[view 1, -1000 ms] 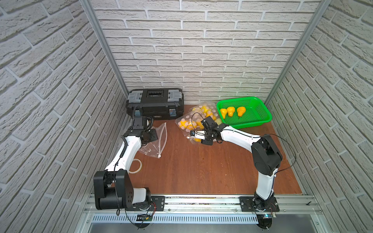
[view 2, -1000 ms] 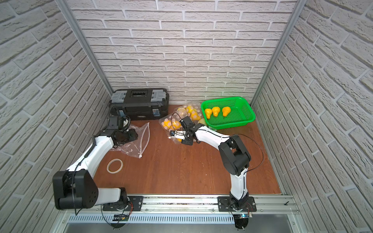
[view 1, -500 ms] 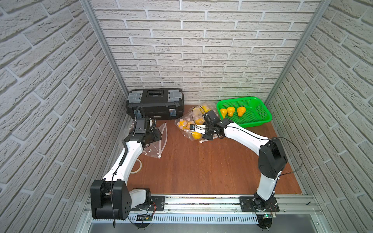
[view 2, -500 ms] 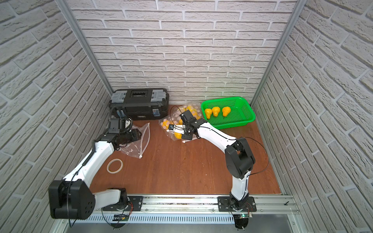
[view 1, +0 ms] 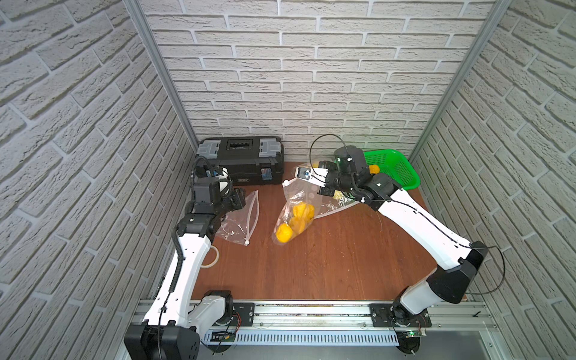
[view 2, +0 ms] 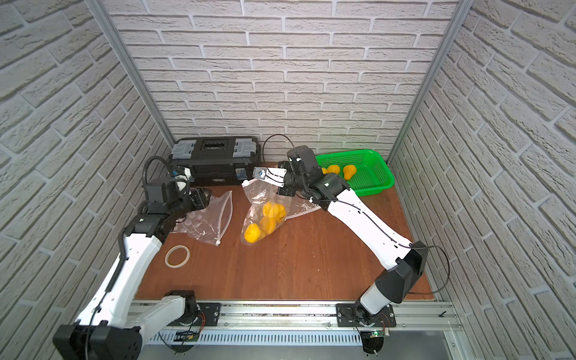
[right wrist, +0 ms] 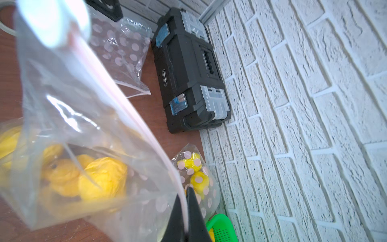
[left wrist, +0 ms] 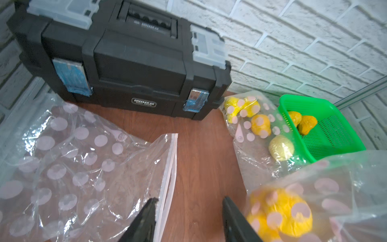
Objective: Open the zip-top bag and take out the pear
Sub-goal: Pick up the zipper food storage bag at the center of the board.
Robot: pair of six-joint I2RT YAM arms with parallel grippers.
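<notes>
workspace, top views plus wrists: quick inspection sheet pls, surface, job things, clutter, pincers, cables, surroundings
surface: wooden table, no spills seen
job's things: zip-top bag hangs by its zip edge, pears inside
clutter: empty bag, second pear bag, green basket, toolbox, tape roll
grippers: right pincer shut on the zip-top bag; left pincer open, holding nothing, by the empty bag
cables: black loop arches above right wrist
surroundings: white brick walls on three sides
</notes>
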